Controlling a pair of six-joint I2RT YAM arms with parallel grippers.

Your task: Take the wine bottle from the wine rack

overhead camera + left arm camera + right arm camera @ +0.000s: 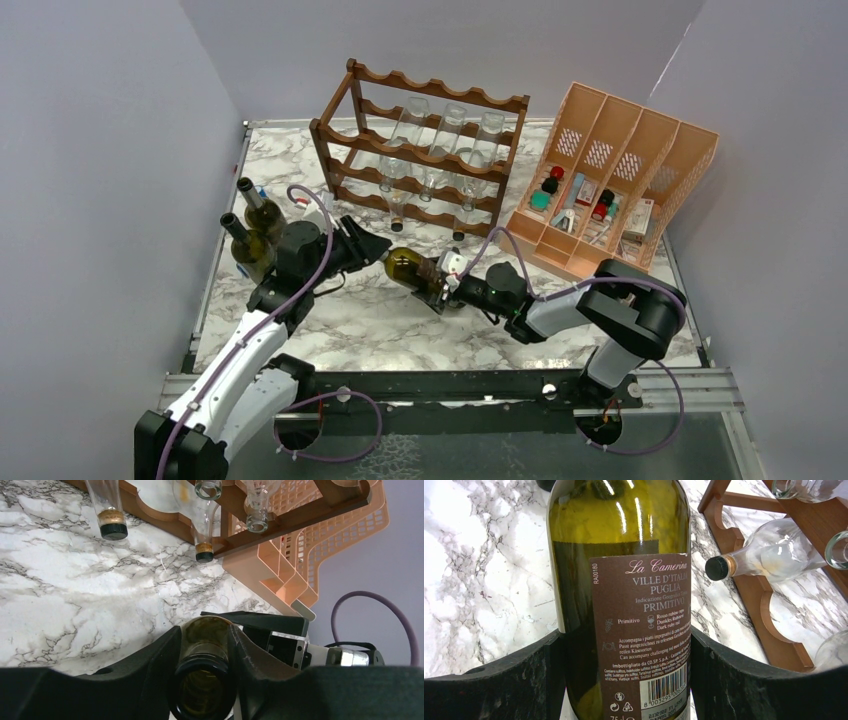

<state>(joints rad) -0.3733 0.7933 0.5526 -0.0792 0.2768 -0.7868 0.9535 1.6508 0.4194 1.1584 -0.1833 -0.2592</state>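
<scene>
A green wine bottle (405, 267) with a brown label is held tilted, neck up, above the marble table, in front of the dark wooden wine rack (430, 157) and clear of it. My left gripper (375, 250) is closing on its neck; in the left wrist view both fingers flank the neck (205, 645) just behind the open mouth. My right gripper (440, 280) is shut on the bottle's body, and in the right wrist view the labelled body (624, 530) fills the gap between its fingers (529, 675). Several clear bottles (448, 135) remain in the rack.
Two dark bottles (255, 225) stand upright at the left edge, beside my left arm. A peach-orange divided organiser (620, 180) holding small items stands to the right of the rack. Rack rails (300, 517) and clear bottle necks (744, 562) lie close ahead of both wrists.
</scene>
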